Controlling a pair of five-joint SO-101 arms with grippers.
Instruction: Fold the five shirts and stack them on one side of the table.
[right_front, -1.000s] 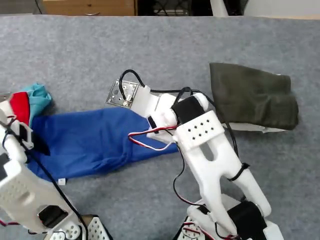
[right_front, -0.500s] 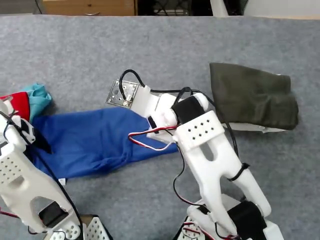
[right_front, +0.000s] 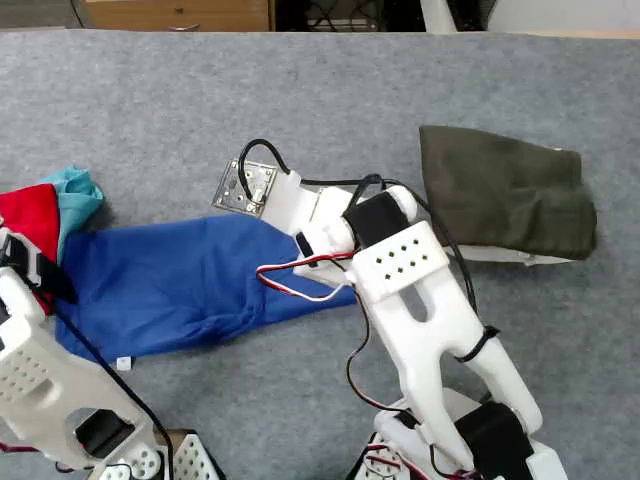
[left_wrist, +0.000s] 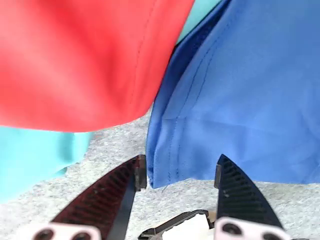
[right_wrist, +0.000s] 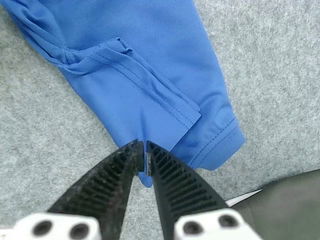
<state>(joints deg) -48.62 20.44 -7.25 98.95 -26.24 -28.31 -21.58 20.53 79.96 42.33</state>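
At the left, our left hand (left_wrist: 179, 169) has risen a little, baring more of the red shirt (right_front: 25, 215) bunched beside the teal shirt (right_front: 78, 192). Its jaws stand spread astride the left corner of the blue shirt (right_front: 180, 275), which lies stretched across the middle. Our right hand (right_wrist: 145, 152) has not moved and hangs shut above the shirt's right end. We judge this fold not yet begun. At the right, an olive shirt (right_front: 500, 190) lies folded. The bench (right_front: 300, 90) is grey felt, with wooden furniture (right_front: 180, 12) beyond its far edge.
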